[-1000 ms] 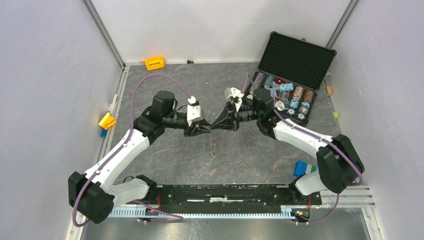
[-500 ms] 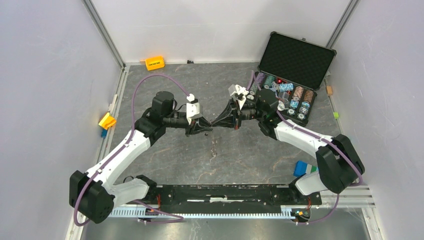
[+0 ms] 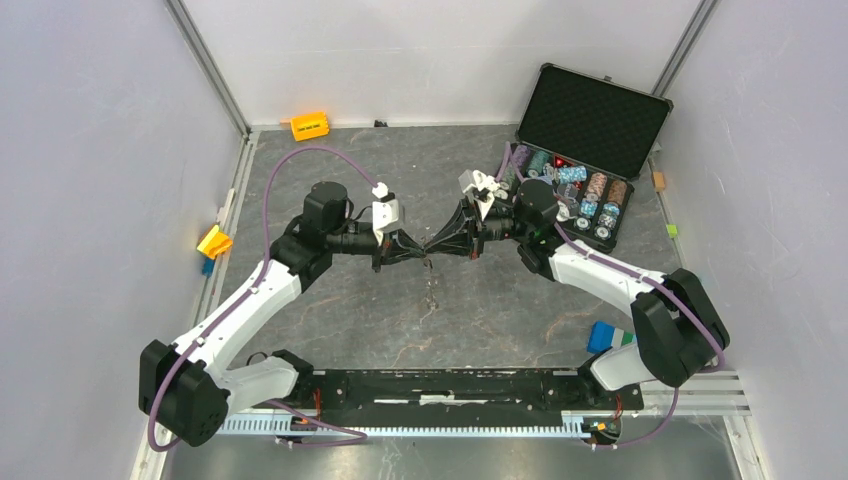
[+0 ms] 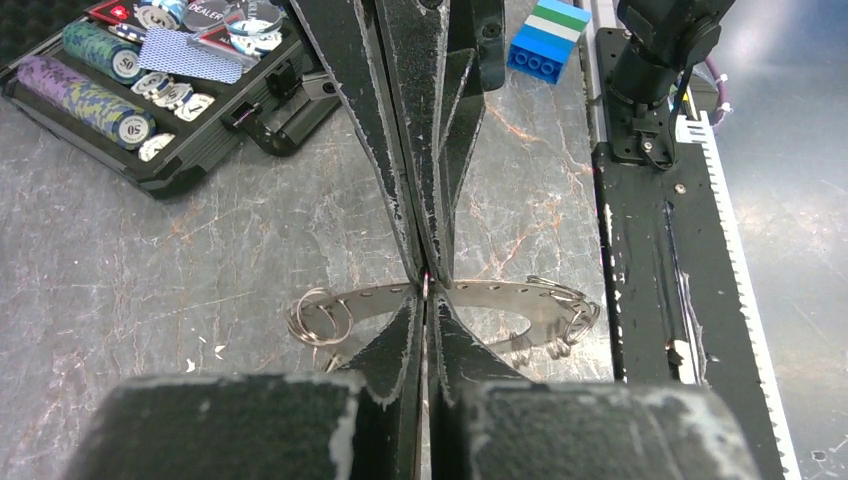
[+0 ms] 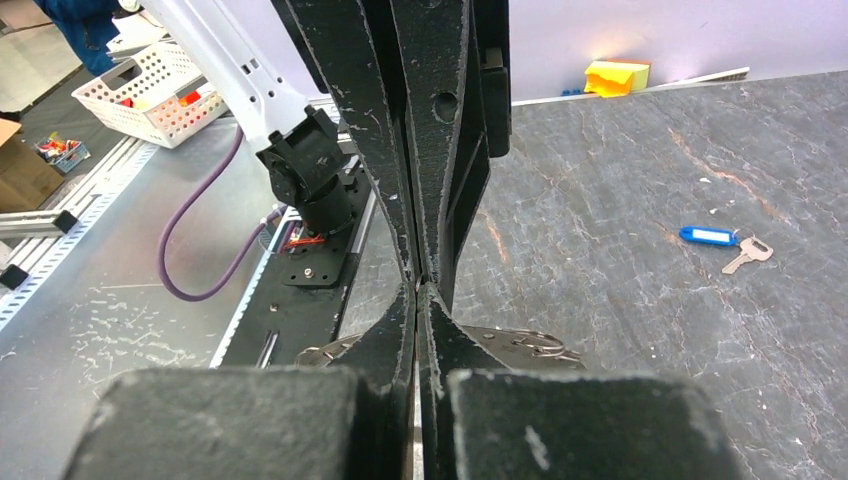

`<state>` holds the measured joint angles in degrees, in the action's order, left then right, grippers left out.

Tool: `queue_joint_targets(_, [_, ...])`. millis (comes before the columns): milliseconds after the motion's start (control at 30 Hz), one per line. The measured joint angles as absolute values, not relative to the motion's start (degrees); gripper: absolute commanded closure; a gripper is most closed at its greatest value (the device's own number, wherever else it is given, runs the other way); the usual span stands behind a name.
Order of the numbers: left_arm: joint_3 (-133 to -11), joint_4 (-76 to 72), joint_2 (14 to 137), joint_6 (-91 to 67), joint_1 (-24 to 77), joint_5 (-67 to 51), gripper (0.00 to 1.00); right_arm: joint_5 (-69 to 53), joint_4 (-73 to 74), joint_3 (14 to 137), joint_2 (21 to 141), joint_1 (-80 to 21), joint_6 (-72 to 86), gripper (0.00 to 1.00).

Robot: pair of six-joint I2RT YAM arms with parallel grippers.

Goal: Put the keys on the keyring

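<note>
Left wrist: keyring (image 4: 500, 296) pinched where jaws meet (both clamped).

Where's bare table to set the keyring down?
Widest: table between the base rail and the meeting tips of left gripper and right gripper. Also far centre, between orange block and chip case. Crowded: around the chip case at the far right.
</note>
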<state>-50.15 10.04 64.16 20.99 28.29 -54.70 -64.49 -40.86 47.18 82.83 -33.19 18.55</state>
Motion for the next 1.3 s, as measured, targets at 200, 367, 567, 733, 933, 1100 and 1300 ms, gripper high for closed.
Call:
queue_joint_targets(200, [-51.1,13.2,64.2,20.6,28.4,-50.7,0.98,-63.8,-36.7,47.2,82.5,-32.8,13.5,0.69])
queue_joint_targets(367, [-55.7,22.2,65.0,23.8,28.4,-43.8,0.98,-61.0,-22.2,49.4,81.2,-32.6,0.2,0.50])
queue_joint_targets(567, [-59.4,29.6,66.2,27.0,29.1,-38.3,0.98,-59.2,-15.8,49.6,80.4,-32.6,-6.1,0.45])
queue_joint_targets(733, [-59.9,33.2,66.6,27.5,30.7,-35.7,0.98,-58.7,-13.7,50.8,80.4,-33.2,-7.7,0.46])
queue_joint_targets(933, [-60.0,34.5,66.1,27.5,30.9,-34.2,0.98,-55.8,-11.4,52.9,80.9,-33.3,-9.0,0.45])
queue_joint_targets(1100, [-60.0,37.3,62.8,28.2,30.9,-32.7,0.98,-50.8,-8.4,58.3,84.4,-33.3,-10.2,0.44])
queue_joint_targets(1300, [-60.1,43.4,59.1,29.8,30.9,-31.0,0.98,-46.0,-6.3,69.3,94.7,-33.3,-10.6,0.44])
